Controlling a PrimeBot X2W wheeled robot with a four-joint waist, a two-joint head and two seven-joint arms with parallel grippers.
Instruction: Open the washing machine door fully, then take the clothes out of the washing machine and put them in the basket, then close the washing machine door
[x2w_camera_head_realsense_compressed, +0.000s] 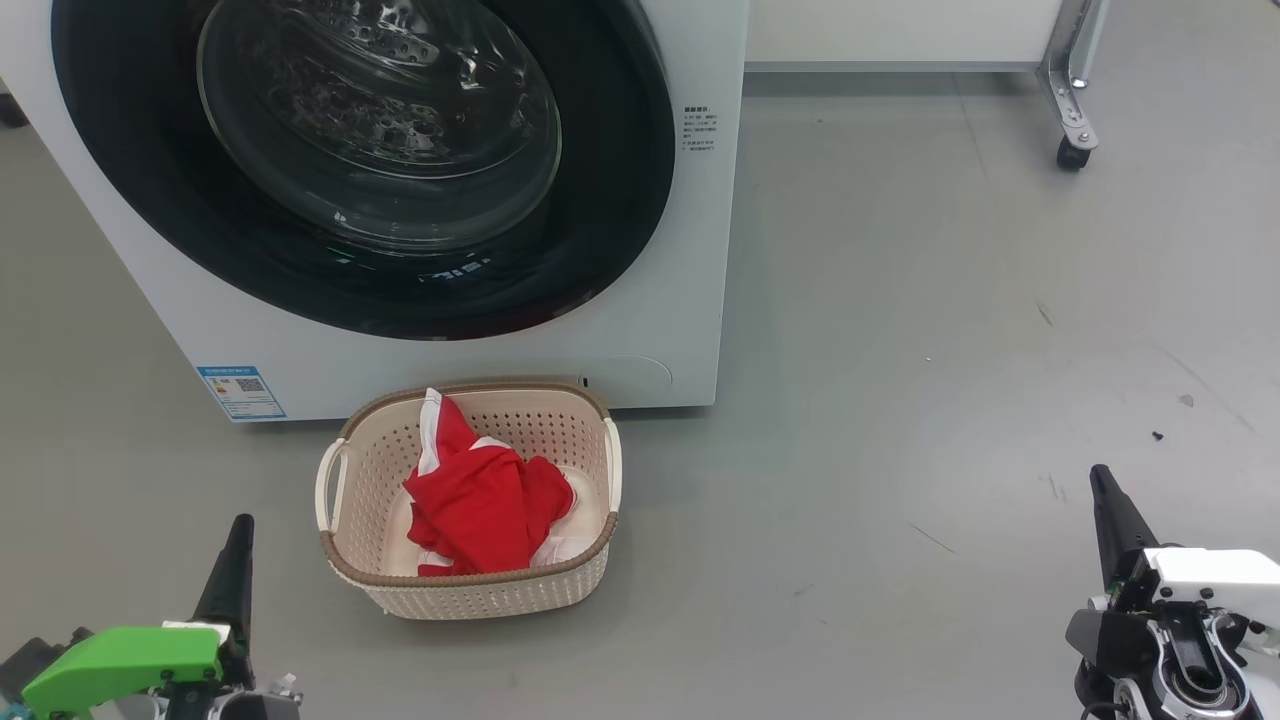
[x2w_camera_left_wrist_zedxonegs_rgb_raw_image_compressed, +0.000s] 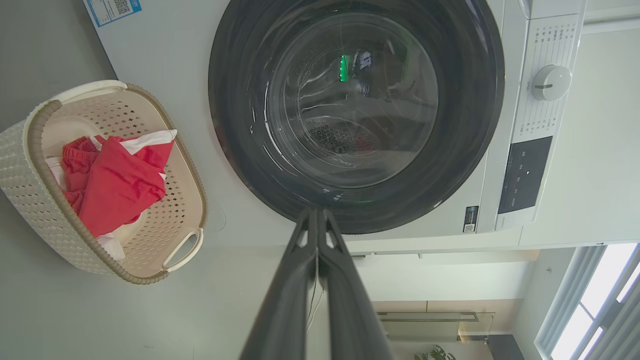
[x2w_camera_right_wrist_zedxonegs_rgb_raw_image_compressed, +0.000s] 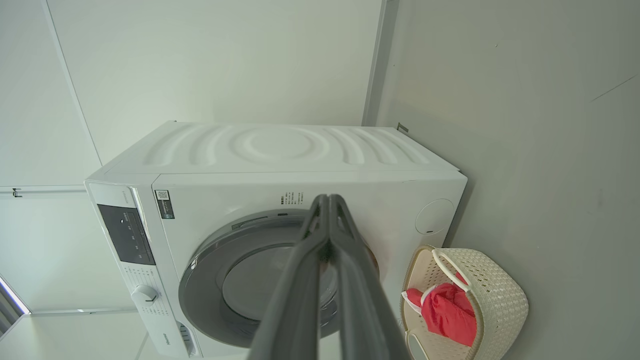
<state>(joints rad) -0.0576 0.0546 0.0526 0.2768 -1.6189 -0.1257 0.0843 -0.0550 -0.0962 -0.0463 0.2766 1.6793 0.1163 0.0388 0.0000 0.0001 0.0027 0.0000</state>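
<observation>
The white washing machine (x2w_camera_head_realsense_compressed: 690, 300) stands ahead with its washing machine door (x2w_camera_head_realsense_compressed: 620, 200) closed flat against the front, black rim around clear glass. Through the glass (x2w_camera_left_wrist_zedxonegs_rgb_raw_image_compressed: 355, 100) I see bare perforated drum. On the floor in front sits the cream basket (x2w_camera_head_realsense_compressed: 470, 590), and the red and white clothes (x2w_camera_head_realsense_compressed: 480, 505) lie bunched inside it. My left gripper (x2w_camera_head_realsense_compressed: 243, 522) is shut and empty at the lower left, left of the basket. At the lower right, well away from the basket, my right gripper (x2w_camera_head_realsense_compressed: 1100, 475) is shut and empty too. The wrist views show each pair of fingers (x2w_camera_left_wrist_zedxonegs_rgb_raw_image_compressed: 316, 212) (x2w_camera_right_wrist_zedxonegs_rgb_raw_image_compressed: 327, 198) pressed together.
A metal frame leg on a caster (x2w_camera_head_realsense_compressed: 1072, 150) stands at the back right. Grey floor (x2w_camera_head_realsense_compressed: 900, 400) stretches open between the machine and my right arm. The machine's dial and dark control panel (x2w_camera_left_wrist_zedxonegs_rgb_raw_image_compressed: 550, 82) sit above the door.
</observation>
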